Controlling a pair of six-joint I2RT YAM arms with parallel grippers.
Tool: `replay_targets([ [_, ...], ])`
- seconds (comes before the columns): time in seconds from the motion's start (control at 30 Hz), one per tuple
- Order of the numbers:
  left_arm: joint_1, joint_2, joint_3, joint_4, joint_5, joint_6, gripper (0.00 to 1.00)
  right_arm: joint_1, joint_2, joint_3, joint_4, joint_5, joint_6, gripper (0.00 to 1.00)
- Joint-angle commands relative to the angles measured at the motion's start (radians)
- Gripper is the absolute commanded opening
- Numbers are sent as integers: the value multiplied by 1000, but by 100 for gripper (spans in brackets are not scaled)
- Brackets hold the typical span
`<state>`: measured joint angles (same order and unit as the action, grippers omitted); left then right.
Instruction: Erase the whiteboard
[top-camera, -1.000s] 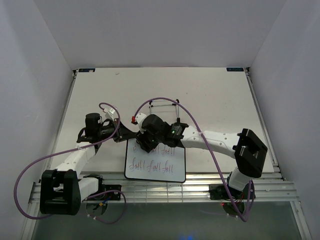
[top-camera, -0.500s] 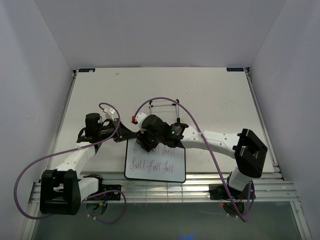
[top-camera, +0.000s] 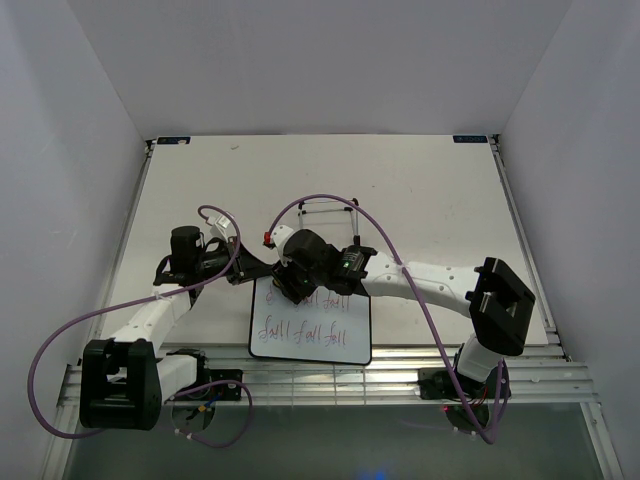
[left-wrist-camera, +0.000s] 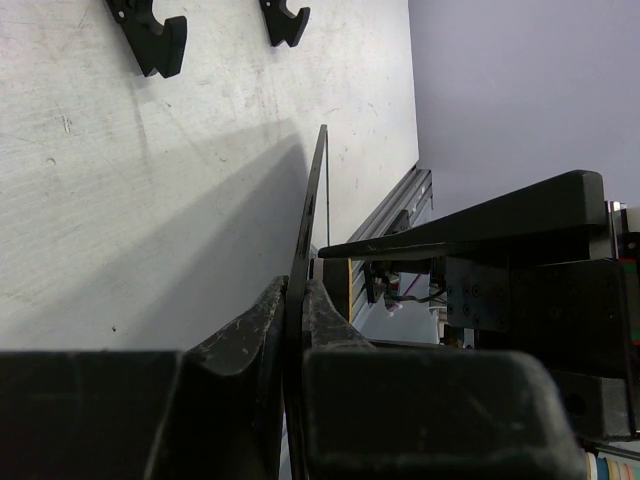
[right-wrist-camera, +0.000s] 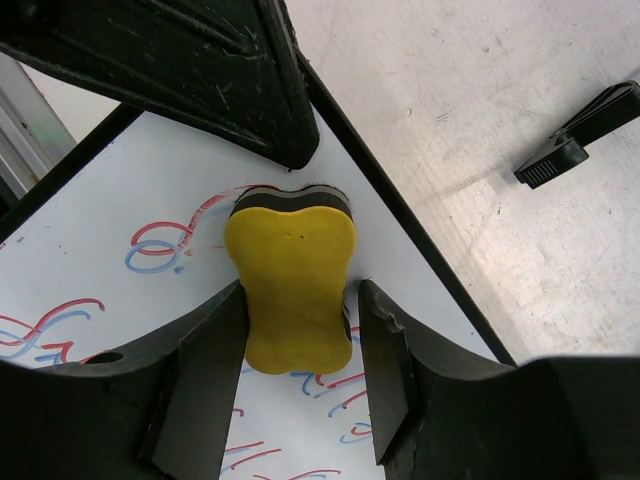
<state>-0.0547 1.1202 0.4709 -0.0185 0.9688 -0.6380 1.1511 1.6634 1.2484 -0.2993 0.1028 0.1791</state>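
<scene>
The whiteboard (top-camera: 310, 335) lies near the table's front edge with rows of red-blue scribbles. My left gripper (top-camera: 243, 270) is shut on its top-left edge. In the left wrist view the board (left-wrist-camera: 317, 190) runs edge-on between the fingers of that gripper (left-wrist-camera: 297, 287). My right gripper (top-camera: 290, 287) hovers over the board's upper left part. In the right wrist view a yellow eraser (right-wrist-camera: 290, 285) rests on the board (right-wrist-camera: 110, 250) between the fingers of the right gripper (right-wrist-camera: 300, 300). The left finger touches it. A narrow gap shows at the right finger.
The thin wire stand (top-camera: 330, 205) with black feet (left-wrist-camera: 150, 40) stands on the table just behind the board, and one foot (right-wrist-camera: 575, 140) shows in the right wrist view. The left gripper's fingers (right-wrist-camera: 200, 70) sit close beside the eraser. Metal rails (top-camera: 400, 375) run along the front edge.
My right gripper has shifted very slightly towards the board's top-left corner. The left gripper and the board have not moved.
</scene>
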Motion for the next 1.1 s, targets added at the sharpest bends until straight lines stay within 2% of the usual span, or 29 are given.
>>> replay_targets([
  [0.0,-10,-10,32,23,-2,26,0,-2,-36,31,23,20,-3,53],
  [0.57,-14,-5,37,23,-12,32,0,-2,-51,31,26,29,3,55],
  [0.8,-13,-8,37,23,-15,31,0,-2,-36,23,26,17,3,47],
  [0.93,-14,-10,35,23,-15,32,0,-2,-28,16,34,-6,2,47],
  [1.07,-14,-14,34,23,-24,28,0,1,-39,8,55,-46,13,37],
])
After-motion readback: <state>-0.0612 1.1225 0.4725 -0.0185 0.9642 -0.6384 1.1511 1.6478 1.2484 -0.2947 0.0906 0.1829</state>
